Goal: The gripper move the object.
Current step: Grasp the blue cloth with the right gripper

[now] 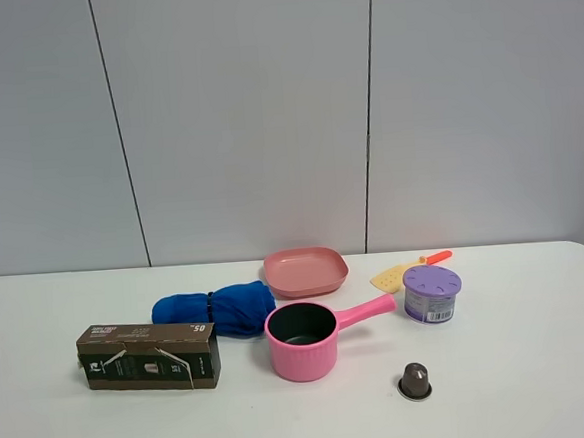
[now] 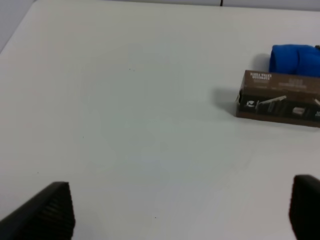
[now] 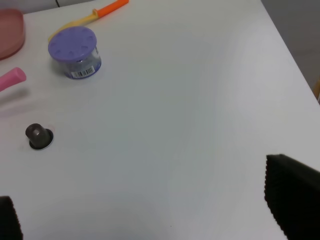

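Observation:
The bright blue rolled fabric bundle (image 1: 216, 309) lies on the white table, between the brown box (image 1: 149, 356) and the pink pot (image 1: 305, 338). In the left wrist view its end (image 2: 294, 59) shows behind the box (image 2: 280, 96). My left gripper (image 2: 177, 215) is open and empty, well away from the bundle over bare table. My right gripper (image 3: 150, 210) is open and empty, over the table's right part. Neither arm shows in the exterior high view.
A pink plate (image 1: 306, 270) sits behind the pot. A purple-lidded tub (image 1: 432, 292), a yellow spatula with an orange handle (image 1: 406, 269) and a small dark capsule (image 1: 415, 381) lie to the right. The table's right edge (image 3: 295, 60) is near my right gripper.

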`<move>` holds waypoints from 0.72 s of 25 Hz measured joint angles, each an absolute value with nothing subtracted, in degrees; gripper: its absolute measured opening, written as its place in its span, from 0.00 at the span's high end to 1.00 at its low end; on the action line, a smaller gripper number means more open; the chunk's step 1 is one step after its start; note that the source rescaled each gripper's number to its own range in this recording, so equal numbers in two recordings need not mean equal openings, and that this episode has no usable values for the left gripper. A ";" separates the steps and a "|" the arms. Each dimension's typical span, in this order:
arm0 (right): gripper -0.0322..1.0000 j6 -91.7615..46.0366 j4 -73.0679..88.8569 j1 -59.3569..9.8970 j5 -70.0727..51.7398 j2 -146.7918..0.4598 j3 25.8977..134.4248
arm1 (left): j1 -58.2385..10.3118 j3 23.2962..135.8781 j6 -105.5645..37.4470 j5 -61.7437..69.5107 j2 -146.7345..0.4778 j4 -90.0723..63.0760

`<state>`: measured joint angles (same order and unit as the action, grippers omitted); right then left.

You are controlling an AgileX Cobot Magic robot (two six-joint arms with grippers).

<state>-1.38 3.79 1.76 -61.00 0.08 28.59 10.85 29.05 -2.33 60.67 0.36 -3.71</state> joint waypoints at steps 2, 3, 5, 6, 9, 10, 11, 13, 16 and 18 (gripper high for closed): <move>0.00 -1.38 3.79 1.76 -61.00 0.08 28.59 | 10.85 29.05 -2.33 60.67 0.36 -3.71; 0.00 -1.38 3.79 1.76 -61.00 0.08 28.59 | 10.85 29.05 -2.33 60.67 0.36 -3.71; 0.00 -1.38 3.79 1.76 -61.00 0.08 28.59 | 10.85 29.05 -2.33 60.67 0.36 -3.71; 0.00 -1.38 3.79 1.76 -61.00 0.08 28.59 | 10.85 29.05 -2.33 60.67 0.36 -3.71; 0.00 -1.38 3.79 1.76 -61.00 0.08 28.59 | 10.85 29.05 -2.33 60.67 0.36 -3.71; 0.00 -1.38 3.79 1.76 -61.00 0.08 28.59 | 10.85 29.05 -2.33 60.67 0.36 -3.71; 0.00 -1.38 3.79 1.76 -61.00 0.08 28.59 | 10.85 29.05 -2.33 60.67 0.36 -3.71; 0.00 -1.38 4.44 1.76 -61.00 0.08 28.59 | 10.85 29.05 -2.33 60.67 0.36 -3.71; 0.00 -1.38 6.52 1.76 -61.00 0.08 28.59 | 10.85 29.05 -2.33 60.67 0.36 -3.71; 0.00 -1.61 8.28 1.76 -60.86 0.08 28.59 | 10.85 29.05 -2.33 60.67 0.36 -3.71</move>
